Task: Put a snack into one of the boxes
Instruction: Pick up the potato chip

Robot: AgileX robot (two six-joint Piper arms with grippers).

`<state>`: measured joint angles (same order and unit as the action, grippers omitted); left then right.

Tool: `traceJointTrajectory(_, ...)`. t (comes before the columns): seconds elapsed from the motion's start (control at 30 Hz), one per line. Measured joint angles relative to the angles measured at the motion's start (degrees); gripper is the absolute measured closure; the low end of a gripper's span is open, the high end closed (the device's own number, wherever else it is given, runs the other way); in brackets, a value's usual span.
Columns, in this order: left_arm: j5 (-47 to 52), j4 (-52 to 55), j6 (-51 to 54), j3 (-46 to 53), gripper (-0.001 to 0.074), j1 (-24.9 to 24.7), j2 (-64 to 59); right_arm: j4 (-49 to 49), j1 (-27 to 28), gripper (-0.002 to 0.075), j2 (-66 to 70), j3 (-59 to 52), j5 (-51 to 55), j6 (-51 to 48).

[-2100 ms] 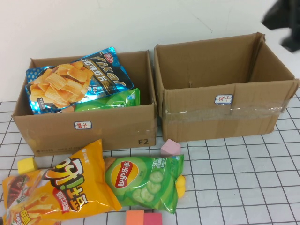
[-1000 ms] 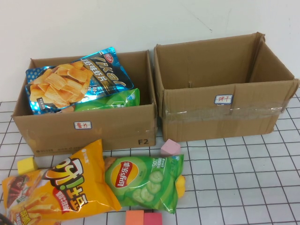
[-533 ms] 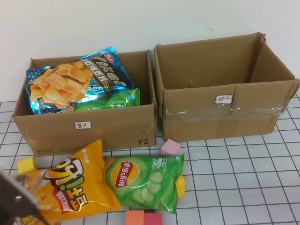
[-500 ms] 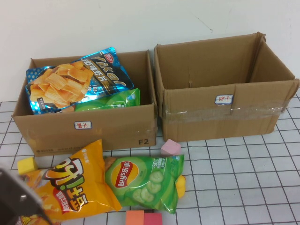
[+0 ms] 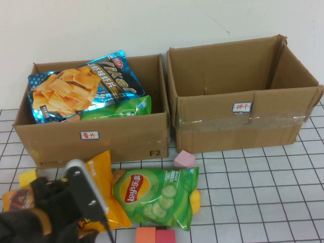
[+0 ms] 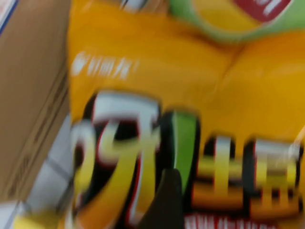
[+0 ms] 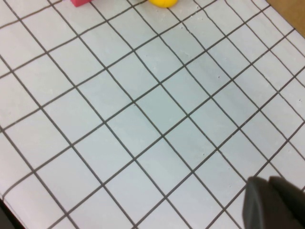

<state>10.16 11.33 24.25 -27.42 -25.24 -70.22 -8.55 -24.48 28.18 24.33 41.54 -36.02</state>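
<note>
The left arm comes in from the lower left of the high view, dark and bulky, and its left gripper (image 5: 93, 207) hangs right over the yellow snack bag (image 5: 101, 174) that lies flat on the gridded table (image 5: 253, 192). Only the bag's upper corner, a strip along its right edge and its left end peek out from under the arm. In the left wrist view the yellow snack bag (image 6: 157, 95) fills nearly everything, very close beneath the camera, with one dark fingertip (image 6: 164, 200) showing over the printed letters. Whether that gripper stands wide or narrow, I cannot tell from here, and nothing looks gripped.

Just to the right of the yellow bag, touching it, lies a green chip bag (image 5: 154, 195). Behind both, toward the upper left of the frame, stands the left cardboard box (image 5: 96, 139) with a blue cracker bag (image 5: 81, 88) leaning inside it; the right cardboard box (image 5: 243, 119) sits beside it in the upper right.

The right gripper (image 7: 274, 202) is out of the high view; its own camera shows its dark tip closed up, hanging over bare gridded table with a round yellow object (image 7: 163, 2) well apart from it.
</note>
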Motion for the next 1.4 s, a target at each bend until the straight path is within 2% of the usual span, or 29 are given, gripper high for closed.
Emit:
traceJointTrajectory(0.23,-0.82,5.32,-0.15,-5.45,0.0102,-3.48,-8.54,-0.06,0.0,0.0727,0.0,-0.16,-0.44,0.0)
traceJointTrajectory(0.73,-3.57,10.11,-0.52,-6.55,0.0112,-3.98,-16.9,-0.14,0.0,0.0727,0.0,-0.16,-1.67,0.0)
traceJointTrajectory(0.8,-3.57,10.11,-0.52,-6.66,0.0146,-3.98,-17.08,-0.14,0.0,0.0727,0.0,-0.26,-1.76,0.0)
traceJointTrajectory(0.9,-3.31,10.38,-0.52,-6.77,0.0264,-3.98,-17.18,-0.14,0.0,0.0727,0.0,-0.26,-1.76,0.0)
traceJointTrajectory(1.07,-1.18,10.66,-0.82,-6.84,0.0572,-3.98,-17.18,-0.14,0.0,0.0727,0.0,-0.26,-1.76,0.0)
traceJointTrajectory(1.1,-0.75,10.66,-1.23,-6.89,0.0599,-3.98,-17.18,-0.14,0.0,0.0727,0.0,-0.26,-1.76,0.0)
traceJointTrajectory(1.4,2.85,10.37,-2.83,-6.89,0.06,-3.98,-12.62,-0.14,0.0,0.0727,0.0,-0.26,-1.76,0.0)
